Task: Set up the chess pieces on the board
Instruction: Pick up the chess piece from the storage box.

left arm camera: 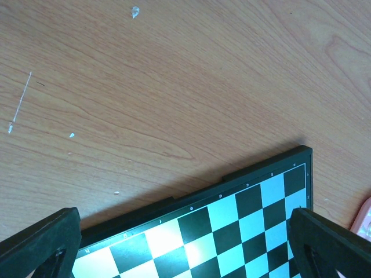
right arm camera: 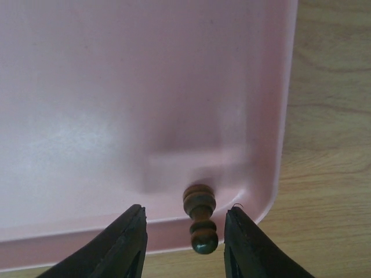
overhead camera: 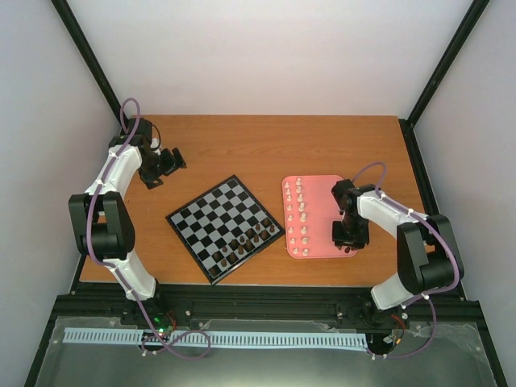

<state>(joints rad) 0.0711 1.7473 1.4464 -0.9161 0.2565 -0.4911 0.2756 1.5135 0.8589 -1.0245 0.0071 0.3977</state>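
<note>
White-walled enclosure, brown wood-grain table (overhead camera: 242,145).

The board (overhead camera: 211,216) sits mid-frame in the top view, turned corner-on like a diamond. A cluster of dark brown pieces (overhead camera: 246,240) stands along its lower-right edge; the other squares are bare.

Pink tray (overhead camera: 326,187) just right of the board, apart from it. Cream-white pieces (overhead camera: 301,214) stand in short columns down the tray's left part.

Right gripper (right arm camera: 185,215) hangs over the tray's lower-right corner. In the right wrist view its two dark fingers (right arm camera: 132,240) straddle a single dark brown piece (right arm camera: 200,217) by the tray's rim. There is a gap on both sides, narrower on the right, so the pincer is partly open and not touching the piece. Whether the piece stands or lies, I cannot tell.

Left gripper (left arm camera: 184,220) is at upper left in the top view, past the board's left corner. Its jaws are spread wide with nothing between them, over the bare wood.
</note>
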